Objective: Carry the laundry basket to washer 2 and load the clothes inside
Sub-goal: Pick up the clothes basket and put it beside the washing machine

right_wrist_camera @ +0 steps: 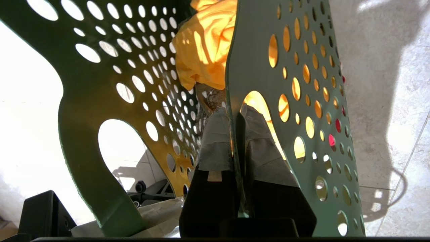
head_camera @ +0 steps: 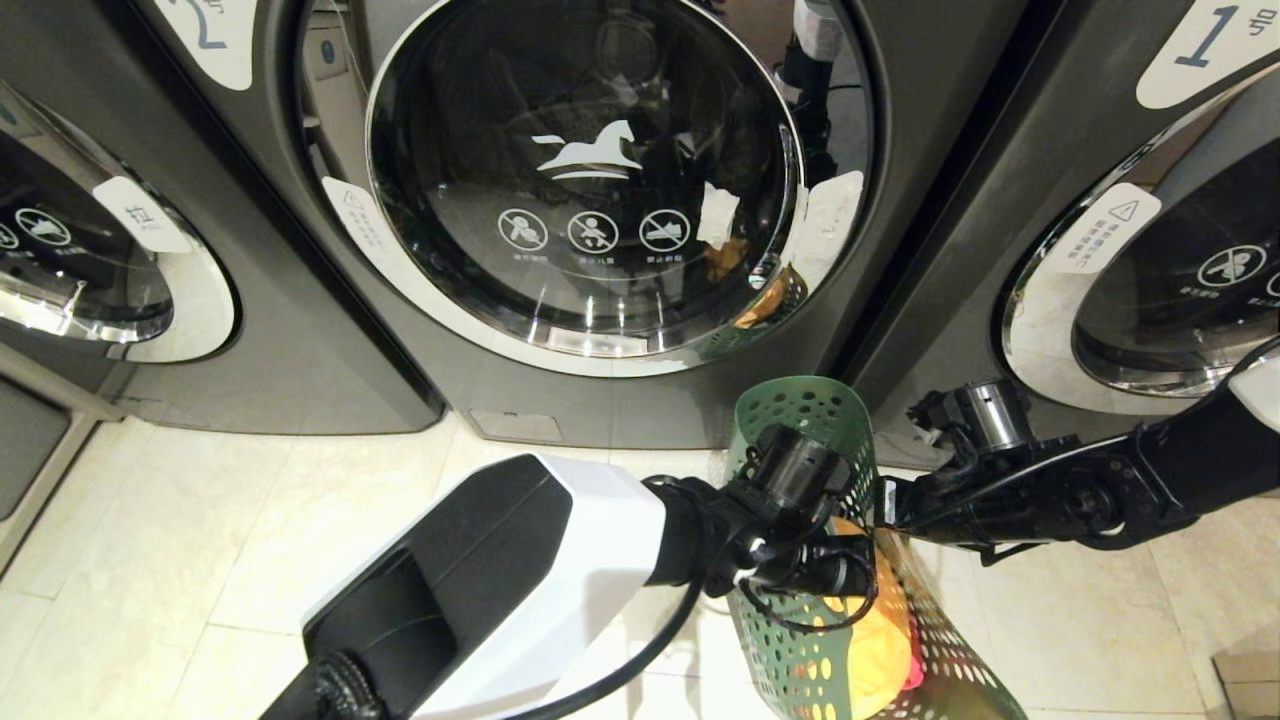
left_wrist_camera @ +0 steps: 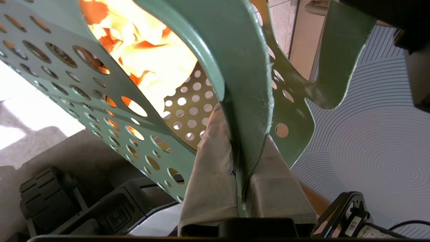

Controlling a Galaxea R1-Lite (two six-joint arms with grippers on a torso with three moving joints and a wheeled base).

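My left pincer [left_wrist_camera: 240,174] and right pincer [right_wrist_camera: 238,158] are each clamped on a thin wall of the laundry basket [head_camera: 800,420], held before washer 2 [head_camera: 600,180], whose door is shut. Risk: the flexible walls may slip or tilt, spilling the yellow clothes [head_camera: 880,630]. Beneath: pale floor tiles [head_camera: 250,520]; alike washers flank both sides.

Green laundry basket [head_camera: 800,420] with clothes before shut washer 2 [head_camera: 585,180].

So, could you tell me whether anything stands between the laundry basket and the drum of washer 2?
Yes: washer 2's round glass door is closed, blocking the drum. The laundry basket, held by the left gripper and right gripper, hangs before it.
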